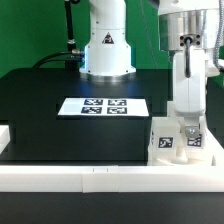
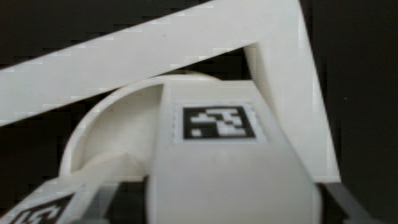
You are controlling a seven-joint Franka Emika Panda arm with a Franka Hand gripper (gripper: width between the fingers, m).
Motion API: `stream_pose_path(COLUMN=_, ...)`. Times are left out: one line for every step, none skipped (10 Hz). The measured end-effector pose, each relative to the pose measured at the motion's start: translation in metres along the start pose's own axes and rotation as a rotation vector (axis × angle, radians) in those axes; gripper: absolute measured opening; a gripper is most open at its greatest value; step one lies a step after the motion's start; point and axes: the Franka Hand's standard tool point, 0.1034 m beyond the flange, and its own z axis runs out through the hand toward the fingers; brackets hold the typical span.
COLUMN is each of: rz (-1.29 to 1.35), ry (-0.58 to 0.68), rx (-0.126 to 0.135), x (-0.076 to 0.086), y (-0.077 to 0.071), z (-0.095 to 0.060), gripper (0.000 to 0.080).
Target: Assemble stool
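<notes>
The Panda arm comes down near-vertically at the exterior view's right, its white wrist and gripper (image 1: 186, 128) pointing straight at the table (image 1: 60, 110), low over the front right corner of the black work surface. The fingers (image 1: 181, 126) reach down onto a white stool leg (image 1: 188, 140), which stands upright between them; the jaws sit partly closed with the leg filling the gap, so the gripper appears to be clamped on that leg. In the wrist view the same stool leg (image 2: 222, 150) fills the middle of the picture as a broad white block with a black-and-white square tag (image 2: 219, 122) on its face, and dark finger pads (image 2: 107, 195) flank its lower part on both sides. Behind the leg lies the round seat (image 2: 134, 120), a thick white disc whose curved edge shows just past the leg; whether leg and seat touch cannot be told. In the exterior view the white block at the corner, with a tag on its near face, looks like another stool leg standing on the seat pushed against the border rails (image 1: 120, 176), though the seat's round shape is not clear from there. The rails meet in a corner (image 2: 267, 50) right behind the seat in the wrist view. The marker board (image 1: 104, 106) lies flat near the table's middle, well apart from the gripper, in front of the arm's base (image 1: 107, 55).
</notes>
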Motion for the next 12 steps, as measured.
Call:
stream_pose_path(rz=-0.021, ry=-0.002, rx=-0.002, x=0.0, y=-0.001, z=-0.002, gripper=0.0516)
stream_pose_path(rz=-0.062, ry=-0.01, rx=-0.009, x=-0.002, y=-0.004, z=-0.012, gripper=0.0606)
stream_pose_path(rz=-0.063, ry=-0.021, rx=-0.004, x=-0.005, y=-0.007, z=-0.023, gripper=0.0606)
stream_pose_path(rz=-0.064, ry=-0.028, rx=-0.013, x=-0.009, y=-0.007, z=-0.03, gripper=0.0641)
stream_pose_path(rz=-0.069, ry=-0.034, rx=-0.005, x=-0.011, y=-0.01, z=-0.035, gripper=0.0647)
stream_pose_path(rz=-0.107, ry=-0.032, rx=-0.004, x=-0.011, y=-0.009, z=-0.033, gripper=0.0647)
stream_pose_path(rz=-0.108, ry=-0.032, rx=-0.005, x=-0.011, y=-0.009, z=-0.032, gripper=0.0648)
stream_pose_path(rz=-0.117, ry=-0.031, rx=-0.006, x=-0.011, y=-0.008, z=-0.032, gripper=0.0648)
stream_pose_path(rz=-0.322, ry=-0.015, rx=-0.014, x=-0.012, y=-0.007, z=-0.029, gripper=0.0648)
stream_pose_path(rz=-0.499, ry=-0.017, rx=-0.019, x=-0.016, y=-0.007, z=-0.03, gripper=0.0648)
stream_pose_path(rz=-0.598, ry=-0.024, rx=-0.023, x=-0.02, y=-0.009, z=-0.033, gripper=0.0648)
stream_pose_path(rz=-0.696, ry=-0.029, rx=-0.015, x=-0.023, y=-0.01, z=-0.037, gripper=0.0648)
